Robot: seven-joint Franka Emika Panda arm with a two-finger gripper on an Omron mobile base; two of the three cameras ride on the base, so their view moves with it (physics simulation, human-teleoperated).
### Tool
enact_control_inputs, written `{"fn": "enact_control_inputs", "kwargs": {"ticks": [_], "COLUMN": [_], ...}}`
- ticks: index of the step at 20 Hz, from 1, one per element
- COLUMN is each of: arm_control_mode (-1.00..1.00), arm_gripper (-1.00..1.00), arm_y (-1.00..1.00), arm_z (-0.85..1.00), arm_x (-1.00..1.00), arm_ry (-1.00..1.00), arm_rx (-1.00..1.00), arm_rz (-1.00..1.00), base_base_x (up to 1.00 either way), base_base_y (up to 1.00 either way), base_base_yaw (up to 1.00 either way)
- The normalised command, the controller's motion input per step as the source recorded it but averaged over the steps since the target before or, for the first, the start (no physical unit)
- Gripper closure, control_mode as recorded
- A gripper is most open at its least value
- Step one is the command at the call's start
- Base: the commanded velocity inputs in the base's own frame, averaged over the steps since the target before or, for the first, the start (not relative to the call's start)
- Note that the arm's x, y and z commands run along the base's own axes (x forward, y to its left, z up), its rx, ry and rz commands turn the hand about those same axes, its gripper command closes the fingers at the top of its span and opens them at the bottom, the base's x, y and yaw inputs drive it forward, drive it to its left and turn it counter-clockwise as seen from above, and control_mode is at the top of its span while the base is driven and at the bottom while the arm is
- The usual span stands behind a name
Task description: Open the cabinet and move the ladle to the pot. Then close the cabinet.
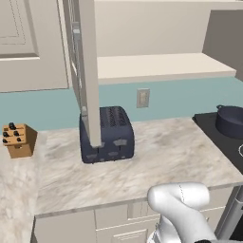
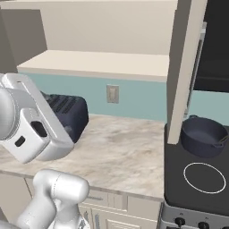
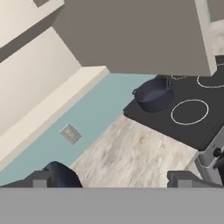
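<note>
Cabinet [image 1: 88,71] doors stand swung open above the marble surface [image 2: 125,152], while the dark pot [image 2: 203,136] sits at the back of the black stove [image 2: 197,197]. End effector [image 3: 112,179], fingers spread and empty, hovers near the toaster [image 1: 107,135].

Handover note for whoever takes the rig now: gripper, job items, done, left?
Gripper: open, holding nothing, high above the counter.
Cabinet: doors swung open; one hangs in front of the toaster.
Pot: on the stove, looks empty.
Ladle: can't make it out inside the open cabinet.
Done: cabinet opened.
Left: find and grasp the ladle, put it in the pot, close the cabinet.
</note>
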Motion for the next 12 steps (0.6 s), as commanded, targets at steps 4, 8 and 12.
{"fn": "enact_control_inputs", "kwargs": {"ticks": [4, 8, 12], "arm_control_mode": [-1.0, -1.0, -1.0], "arm_gripper": [-1.0, -1.0, -1.0], "arm_y": [-0.3, -0.52, -0.43], "arm_z": [0.08, 0.21, 0.13], "arm_x": [-0.03, -0.01, -0.09], "arm_ry": [-0.05, -0.12, -0.18], "arm_rx": [0.08, 0.05, 0.07], "arm_rz": [-0.01, 0.0, 0.0], "base_base_x": [0.0, 0.0, 0.0], "base_base_y": [0.0, 0.0, 0.0], "base_base_yaw": [0.0, 0.0, 0.0]}}
